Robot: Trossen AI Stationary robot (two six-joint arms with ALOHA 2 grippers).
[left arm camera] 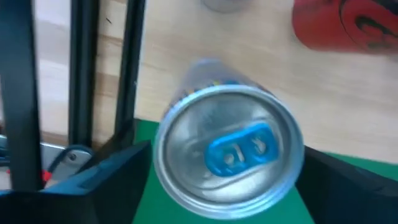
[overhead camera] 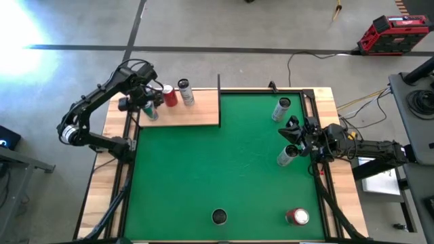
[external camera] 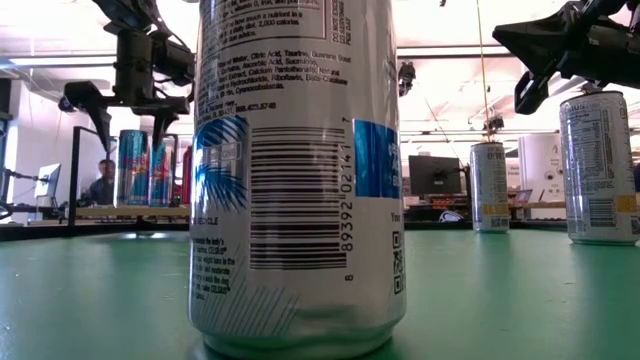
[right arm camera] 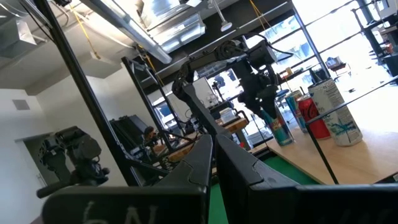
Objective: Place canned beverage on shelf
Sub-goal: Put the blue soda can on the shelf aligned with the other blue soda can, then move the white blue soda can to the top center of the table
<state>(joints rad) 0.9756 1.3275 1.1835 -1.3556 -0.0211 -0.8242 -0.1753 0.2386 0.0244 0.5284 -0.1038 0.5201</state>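
- The left gripper (overhead camera: 147,103) hangs over the shelf (overhead camera: 196,112) at the far left of the table, fingers spread wide on either side of a blue-tabbed can (left arm camera: 227,151) with a clear gap showing in the left wrist view.
- That can stands upright at the shelf's left end, near the board's edge by the green mat (overhead camera: 224,163); it looks set down, not gripped.
- 3 more cans are on the board: another blue can just behind it, a red can (overhead camera: 169,95) and a silver can (overhead camera: 185,93).
- The right gripper (overhead camera: 293,132) waits at the right edge of the mat, fingers pressed together and holding nothing, with a can beside it (overhead camera: 286,156).
- Off the shelf there are 4 cans: that one, 1 at far right (overhead camera: 281,109), and 2 at the near edge, a dark-topped one (overhead camera: 220,216) and a red-topped one (overhead camera: 297,216).
- Handling call: these are thin aluminium, smooth and slippery, stiff if full but easy to dent. Weight I cannot judge from here.
- Best hold is on the straight side wall around mid-height, fingers on opposite sides, can kept upright; the rim and the tapered shoulder would let it slide.
- Tall and narrow, so a nudge from a finger pulling away could tip it into its neighbours.
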